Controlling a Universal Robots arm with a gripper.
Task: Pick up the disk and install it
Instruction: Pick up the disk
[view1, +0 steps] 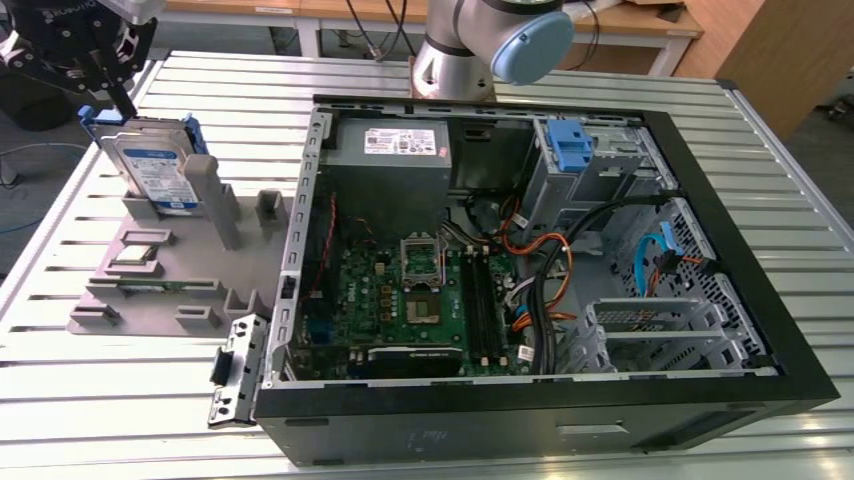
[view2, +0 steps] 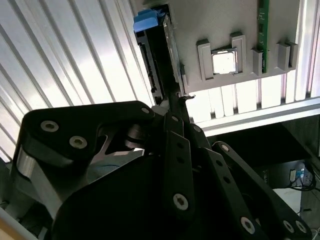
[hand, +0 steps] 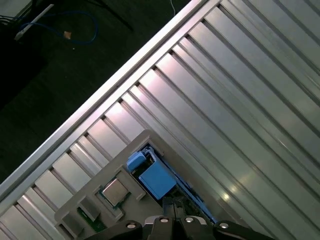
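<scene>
So the disk is standing on edge in a slot at the back end of the grey holder. Its label side shows in the exterior view, and its blue bracket wraps around the edges. It's not in the computer case. That sits open on the counter, just beside the holder on the exterior view's right.

The gripper is directly above the holder's disk slot, with its tip right down at the disk's top edge. In the second wrist view the disk runs edge-on straight out from the gripper, lined up with it, and the bracket is at the far end. In the first wrist view the gripper meets the bracket from above.

The jaws are shut, but I honestly can't tell whether they've actually got hold of the disk. They're at its edge, and that's all I can say.

A processor chip sits in a square pocket of the holder, further along from the disk slot.
</scene>
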